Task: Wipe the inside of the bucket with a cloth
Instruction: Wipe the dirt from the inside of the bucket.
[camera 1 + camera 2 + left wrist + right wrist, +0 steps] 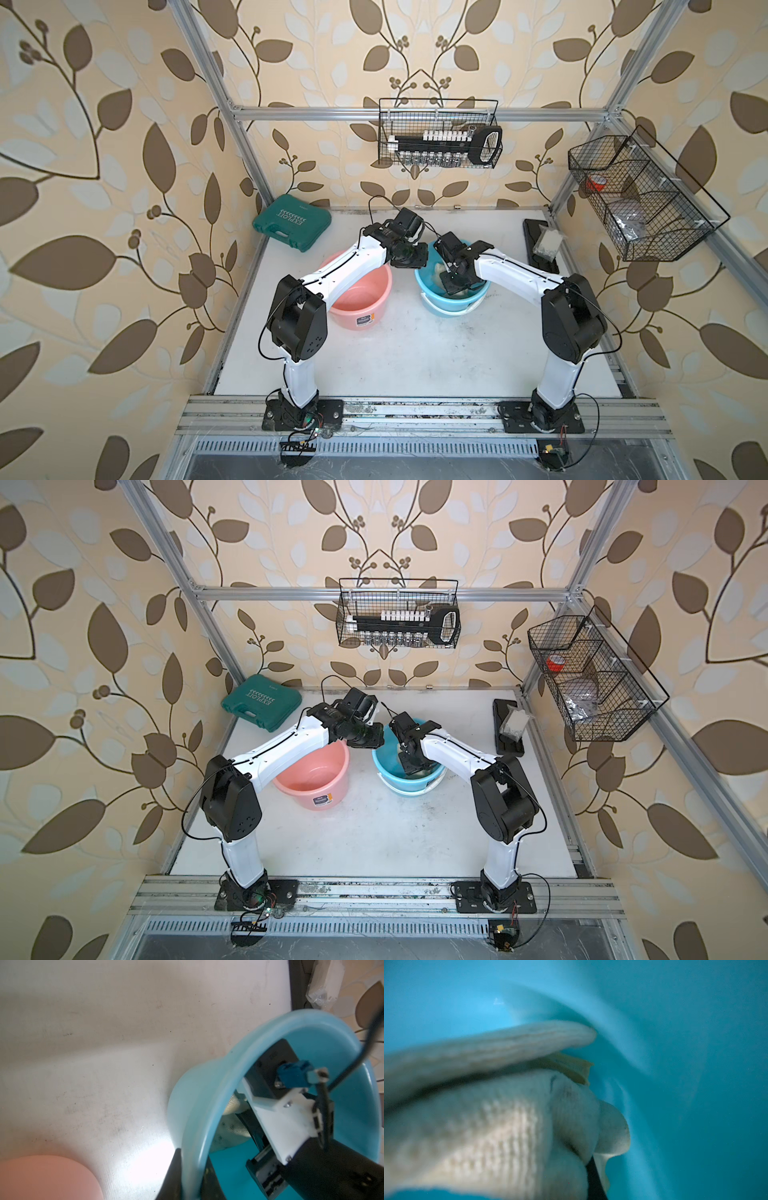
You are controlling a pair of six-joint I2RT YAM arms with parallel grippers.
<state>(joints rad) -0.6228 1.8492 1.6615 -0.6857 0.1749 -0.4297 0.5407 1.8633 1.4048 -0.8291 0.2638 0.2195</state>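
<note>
The blue bucket stands right of centre on the table in both top views. My left gripper is shut on the bucket's back-left rim, one dark finger outside the wall and one inside. My right gripper reaches down inside the bucket and is shut on the cloth. The cloth is pale yellow and ribbed with dark specks. It is bunched against the bucket's inner wall and floor. The right fingertips are mostly hidden by the cloth.
A pink bucket stands just left of the blue one, under my left forearm. A green tool case lies at the back left. At the back right, a black tray holds a plastic bag. Wire baskets hang on the frame.
</note>
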